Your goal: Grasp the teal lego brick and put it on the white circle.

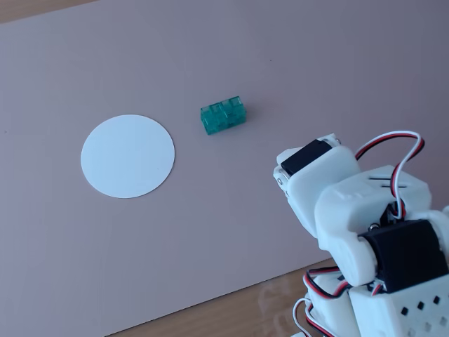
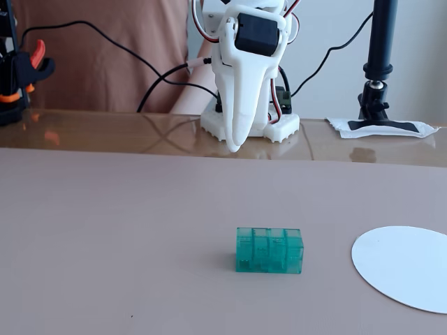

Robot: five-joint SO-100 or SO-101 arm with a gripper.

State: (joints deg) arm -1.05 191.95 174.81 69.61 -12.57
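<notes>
In a fixed view from above and behind the arm, the teal lego brick (image 1: 224,116) lies on the pinkish mat (image 1: 210,232), just right of the white circle (image 1: 128,156) and apart from it, with a strip of bare mat between them. The brick sits slightly askew, its long side running left to right. The arm (image 1: 365,225) fills the lower right corner; its white housing points toward the upper left, and the fingertips are hidden beneath that housing, so from here I cannot tell how the fingers stand. The brick lies up and to the left of the arm's front end, well apart from it. The mat's near edge runs diagonally along the bottom, with wooden tabletop (image 1: 266,302) beyond it, and open mat lies on every side of the brick and the circle.

In a fixed view facing the arm, the brick (image 2: 269,250) rests in the near middle of the mat (image 2: 105,230), with the circle (image 2: 405,267) to its right, cut off by the right edge. The gripper (image 2: 234,143) hangs tip-down at the mat's far edge, its fingers drawn together into one narrow point, holding nothing. It is far behind the brick and slightly left of it. A glossy wooden table (image 2: 105,129) lies beyond the mat, bearing a black stand (image 2: 380,63) at the far right.
</notes>
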